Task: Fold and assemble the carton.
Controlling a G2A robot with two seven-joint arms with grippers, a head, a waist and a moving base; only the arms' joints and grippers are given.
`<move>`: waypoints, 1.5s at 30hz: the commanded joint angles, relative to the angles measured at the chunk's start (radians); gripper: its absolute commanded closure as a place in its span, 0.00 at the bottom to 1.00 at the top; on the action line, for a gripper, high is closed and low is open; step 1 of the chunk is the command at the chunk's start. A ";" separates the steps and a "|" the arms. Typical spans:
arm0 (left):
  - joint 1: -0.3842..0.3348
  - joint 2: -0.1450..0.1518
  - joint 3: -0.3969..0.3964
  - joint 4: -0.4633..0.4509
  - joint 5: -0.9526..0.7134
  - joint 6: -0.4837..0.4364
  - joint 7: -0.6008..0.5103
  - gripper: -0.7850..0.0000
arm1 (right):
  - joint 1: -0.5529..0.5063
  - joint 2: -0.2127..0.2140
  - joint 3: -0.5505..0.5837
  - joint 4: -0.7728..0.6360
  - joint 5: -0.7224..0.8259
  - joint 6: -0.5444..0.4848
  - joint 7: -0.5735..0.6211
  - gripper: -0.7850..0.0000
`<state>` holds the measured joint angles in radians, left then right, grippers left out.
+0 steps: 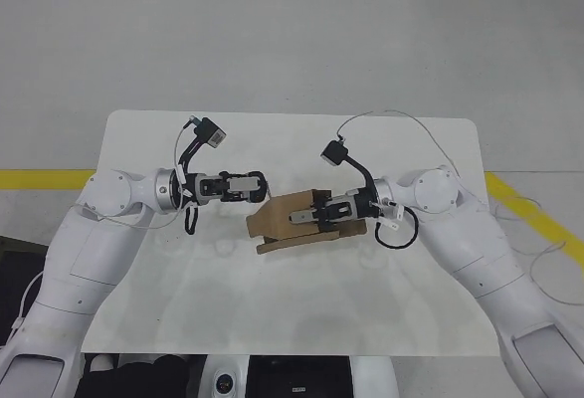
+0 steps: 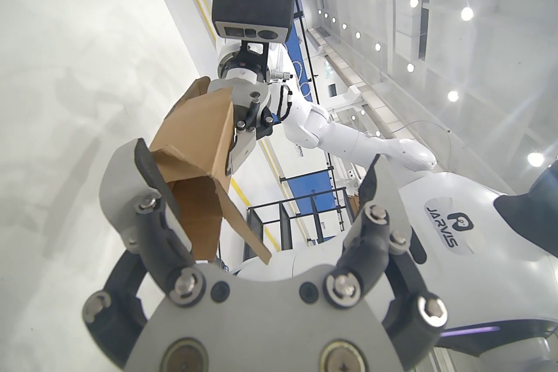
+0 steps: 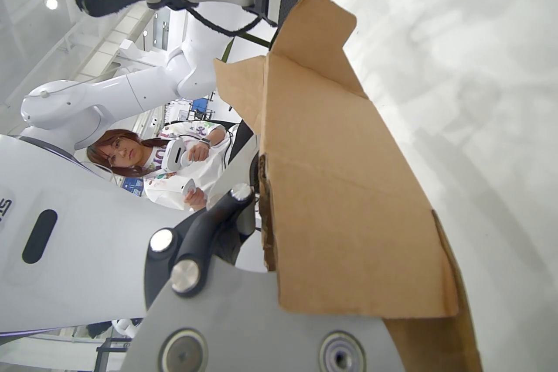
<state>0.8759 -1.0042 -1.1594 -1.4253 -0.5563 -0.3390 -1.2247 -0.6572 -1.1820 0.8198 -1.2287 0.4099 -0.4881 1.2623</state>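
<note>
**Q:** White table (image 1: 152,298), seen from above. How were the two tools set?

**A:** The right gripper (image 1: 306,212) was pinched onto one wall of the carton (image 1: 284,234). The left gripper (image 1: 255,185) was spread wide and held nothing.

**Q:** Where was the carton from the free one?

**A:** It was at mid-table, just beside it. Its long axis ran across between both arms, with the open end and loose flaps (image 2: 244,230) facing the left gripper. That arm looked better placed to fold them.

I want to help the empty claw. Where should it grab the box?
By a loose flap at the carton's open end facing the left gripper, coming from that side. The right gripper holds the far end, and the thin flap sticks out, so the open gripper could probably pinch it.
</note>
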 commanded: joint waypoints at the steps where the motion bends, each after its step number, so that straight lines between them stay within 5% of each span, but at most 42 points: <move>1: -0.001 0.000 0.000 -0.001 -0.007 0.006 -0.010 0.00 | 0.007 -0.005 -0.013 0.001 0.000 0.006 0.011 1.00; 13: 0.001 -0.001 -0.006 -0.008 0.010 -0.004 -0.007 0.00 | 0.045 -0.035 -0.054 0.059 0.027 -0.004 0.015 1.00; 45: 0.064 0.004 -0.022 -0.104 0.042 -0.006 -0.002 0.00 | -0.085 0.003 0.142 -0.020 -0.054 -0.054 -0.283 1.00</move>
<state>0.9388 -1.0008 -1.1810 -1.5285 -0.5119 -0.3475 -1.2243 -0.7385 -1.1801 0.9571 -1.2454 0.3624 -0.5429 0.9887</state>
